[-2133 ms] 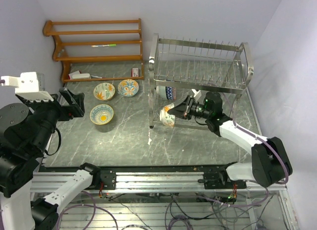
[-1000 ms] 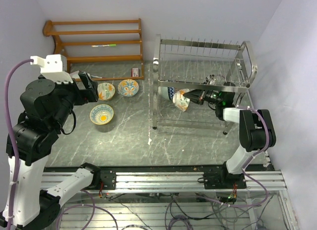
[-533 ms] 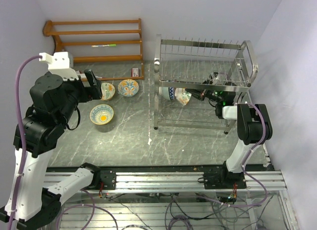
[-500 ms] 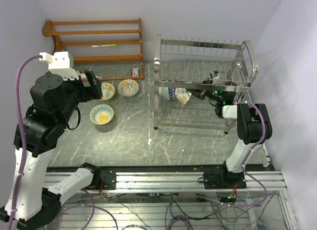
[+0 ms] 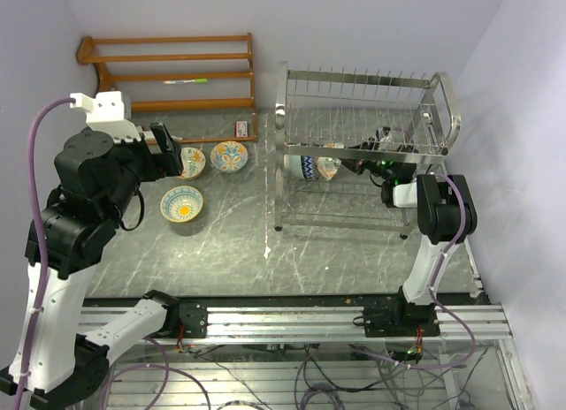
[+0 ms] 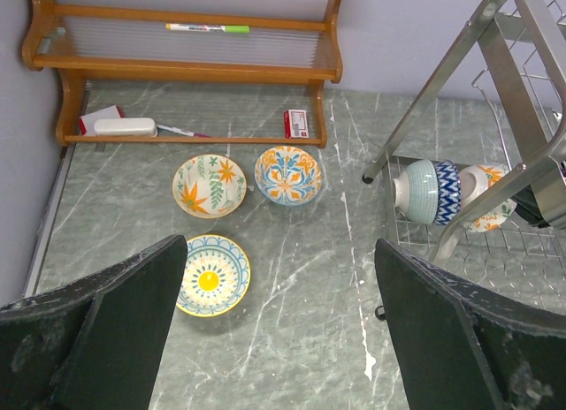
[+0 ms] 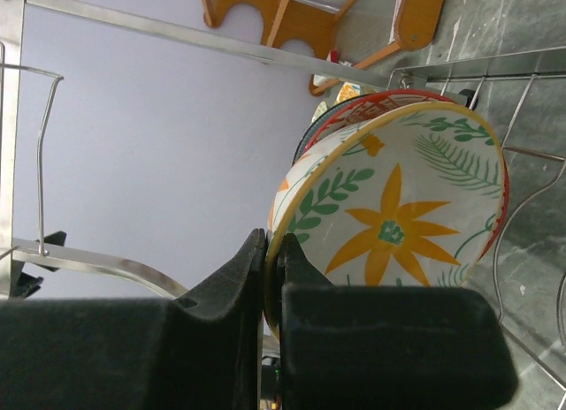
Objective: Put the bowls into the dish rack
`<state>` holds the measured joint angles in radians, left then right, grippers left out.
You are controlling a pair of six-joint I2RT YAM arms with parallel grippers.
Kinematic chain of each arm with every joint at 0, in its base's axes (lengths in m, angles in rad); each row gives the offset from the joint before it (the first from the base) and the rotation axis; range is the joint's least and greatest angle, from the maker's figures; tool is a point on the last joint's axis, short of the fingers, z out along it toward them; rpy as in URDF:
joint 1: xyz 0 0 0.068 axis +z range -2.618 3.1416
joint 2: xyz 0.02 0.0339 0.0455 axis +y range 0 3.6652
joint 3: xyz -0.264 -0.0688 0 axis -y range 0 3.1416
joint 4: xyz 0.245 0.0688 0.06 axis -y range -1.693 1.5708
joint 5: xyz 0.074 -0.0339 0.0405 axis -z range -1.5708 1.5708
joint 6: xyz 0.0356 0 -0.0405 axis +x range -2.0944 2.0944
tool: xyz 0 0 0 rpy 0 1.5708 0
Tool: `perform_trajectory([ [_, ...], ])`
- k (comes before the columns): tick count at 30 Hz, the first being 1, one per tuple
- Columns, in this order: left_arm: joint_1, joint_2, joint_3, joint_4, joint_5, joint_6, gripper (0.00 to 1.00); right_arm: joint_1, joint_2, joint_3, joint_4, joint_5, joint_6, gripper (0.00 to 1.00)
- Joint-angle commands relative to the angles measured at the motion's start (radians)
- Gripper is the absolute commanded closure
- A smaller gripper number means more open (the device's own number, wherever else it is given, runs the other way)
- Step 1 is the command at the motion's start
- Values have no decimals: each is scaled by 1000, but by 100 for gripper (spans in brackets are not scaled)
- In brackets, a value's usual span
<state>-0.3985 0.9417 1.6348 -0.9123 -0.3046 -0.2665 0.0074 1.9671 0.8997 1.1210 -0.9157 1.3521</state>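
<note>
The right gripper point(image 7: 270, 270) is shut tight on the rim of a bowl with an orange flower point(image 7: 398, 224) painted inside. One finger is inside the rim and one is outside. The bowl is up on its edge in the bottom level of the shiny wire dish rack point(image 5: 363, 81). Right next to it stands a bowl with blue zigzags point(image 6: 424, 191), also up on its edge. The pictures do not show if the two bowls touch.

The left gripper point(image 6: 279, 251) is open very wide and has nothing in it. It hangs in the air above the grey stone table point(image 6: 301, 286), to the left of the rack.

Three more bowls sit right way up on the table. One has orange leaves point(image 6: 210, 185). One is blue and orange point(image 6: 288, 173) and sits just beside it. One has a yellow middle point(image 6: 210, 275) and sits nearer the arms.

A brown wooden shelf point(image 6: 186, 68) stands at the back by the wall. A marker pen point(image 6: 208, 27) lies on it. A little red and white box point(image 6: 297, 123) stands at its foot.
</note>
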Motion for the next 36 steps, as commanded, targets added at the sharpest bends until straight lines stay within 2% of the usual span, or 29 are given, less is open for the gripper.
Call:
perform_trajectory([
  [1, -7, 12, 6, 31, -9, -8, 2, -7, 70, 3, 250, 25, 117, 100],
  [6, -7, 22, 4, 33, -9, -7, 2, -7, 132, 18, 330, 39, 179, 100],
  [17, -7, 21, -12, 32, -22, -17, 0, -19, 135, 33, 124, 75, 2, 100],
  [24, -7, 19, -25, 39, -22, -17, 1, -19, 165, 89, 68, 40, -40, 73],
  [36, -7, 20, -36, 50, -14, -22, 1, -8, 144, 96, 170, -16, 18, 54],
])
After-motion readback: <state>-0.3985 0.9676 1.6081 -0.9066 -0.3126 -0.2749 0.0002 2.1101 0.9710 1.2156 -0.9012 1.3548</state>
